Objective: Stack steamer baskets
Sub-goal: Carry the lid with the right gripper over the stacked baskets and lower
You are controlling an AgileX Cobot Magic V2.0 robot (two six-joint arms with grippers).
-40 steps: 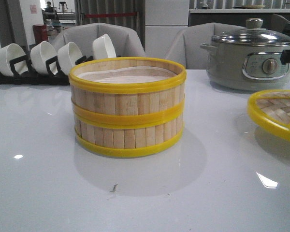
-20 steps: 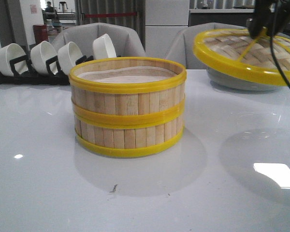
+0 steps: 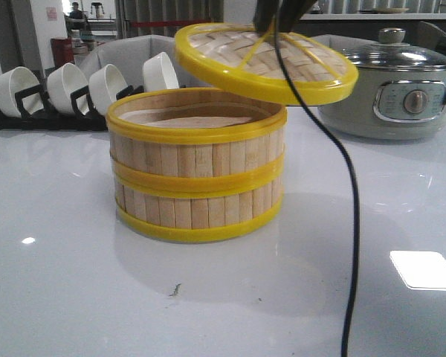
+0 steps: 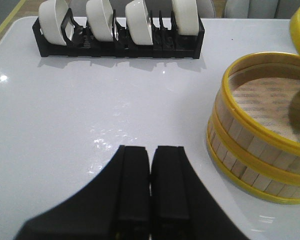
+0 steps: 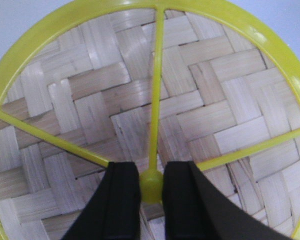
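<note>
Two steamer baskets (image 3: 197,165) stand stacked one on the other in the middle of a glossy white table (image 3: 59,282). Their walls are upright pale wood slats, with yellow rims at the top, at the join and at the base, and a white liner shows inside the upper one. Above them, off to the right side, a flat woven-bamboo lid (image 3: 264,61) with a yellow rim hangs tilted in the air, its lower edge close over the top basket's far right rim. The right gripper (image 5: 151,182) holds this lid, its two black fingers pinching the small yellow knob (image 5: 151,187) at the centre where the lid's yellow spokes meet. A black cable (image 3: 349,223) hangs down from that arm, in front of the table. The left gripper (image 4: 150,165) is held high over bare table beside the baskets, fingers pressed together with nothing between them. At the far left a black rack (image 3: 44,115) holds four white bowls (image 3: 63,85) on edge. At the far right stands a grey-green electric pot (image 3: 390,89) with a glass lid and a round dial; no writing on its panel can be read
</note>
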